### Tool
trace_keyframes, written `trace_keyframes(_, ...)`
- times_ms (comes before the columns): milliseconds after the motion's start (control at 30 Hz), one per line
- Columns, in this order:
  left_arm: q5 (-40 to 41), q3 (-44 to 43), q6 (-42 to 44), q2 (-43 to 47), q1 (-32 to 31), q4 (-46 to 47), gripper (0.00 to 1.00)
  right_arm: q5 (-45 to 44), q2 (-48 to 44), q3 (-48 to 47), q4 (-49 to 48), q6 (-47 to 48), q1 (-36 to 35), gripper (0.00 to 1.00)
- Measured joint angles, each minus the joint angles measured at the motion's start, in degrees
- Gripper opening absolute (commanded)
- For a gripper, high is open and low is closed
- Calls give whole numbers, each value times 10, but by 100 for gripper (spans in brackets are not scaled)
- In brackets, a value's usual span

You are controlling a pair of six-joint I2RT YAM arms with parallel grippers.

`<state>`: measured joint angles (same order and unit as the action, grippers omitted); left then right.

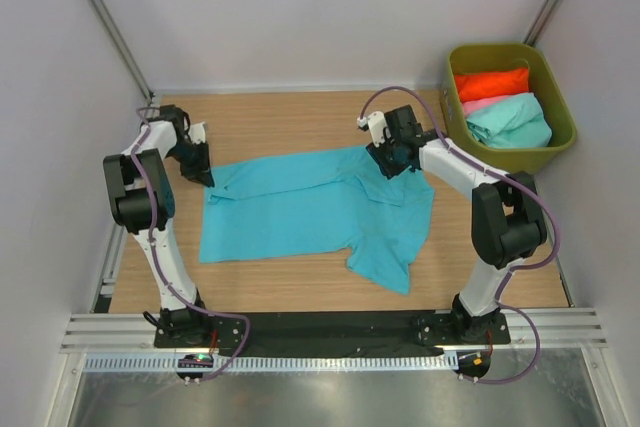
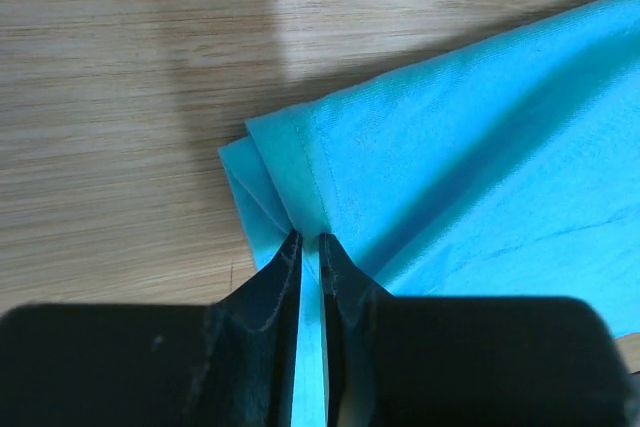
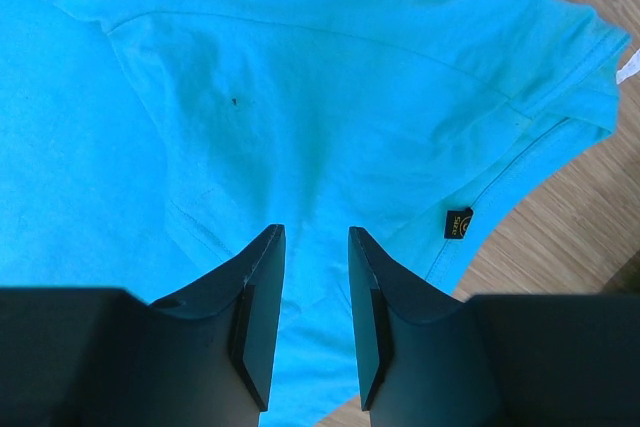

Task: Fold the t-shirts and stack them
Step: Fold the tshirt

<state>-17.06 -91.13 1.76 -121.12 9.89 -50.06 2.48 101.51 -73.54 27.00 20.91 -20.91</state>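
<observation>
A turquoise-blue t-shirt lies spread on the wooden table, partly folded, with a sleeve hanging toward the near edge. My left gripper is at the shirt's far-left corner. In the left wrist view the left gripper is shut on the doubled hem corner of the shirt, with cloth pinched between its fingers. My right gripper hovers over the shirt's far-right part near the collar. In the right wrist view this gripper is open above the cloth, close to a black size tag.
An olive-green bin stands at the back right. It holds an orange-red t-shirt, a pink one and a mint-green one. White walls enclose the table on three sides.
</observation>
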Motion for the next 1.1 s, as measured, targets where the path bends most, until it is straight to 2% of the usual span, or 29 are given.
trace_keyframes(33,1,0,1,0,0,0,3,0,0,1,0,0,0,37)
trace_keyframes(67,2,0,-1,0,0,0,0,-1,0,2,-1,0,0,36)
trace_keyframes(300,16,-8,6,0,0,-3,0,-16,-6,33,-17,5,0,31)
trace_keyframes(600,42,-83,22,0,0,-12,0,-36,-8,74,-23,15,0,32)
trace_keyframes(667,47,-93,27,0,0,-15,15,-37,-12,77,-25,15,0,32)
trace_keyframes(733,54,-100,35,0,0,-19,41,-39,-19,78,-26,15,0,34)
trace_keyframes(833,63,-107,35,0,0,-25,60,-39,-28,78,-27,14,0,37)
trace_keyframes(967,68,-107,33,5,0,-36,62,-39,-46,78,-26,12,0,38)
trace_keyframes(1100,61,-97,31,40,-2,-45,61,-29,-72,78,-24,10,0,37)
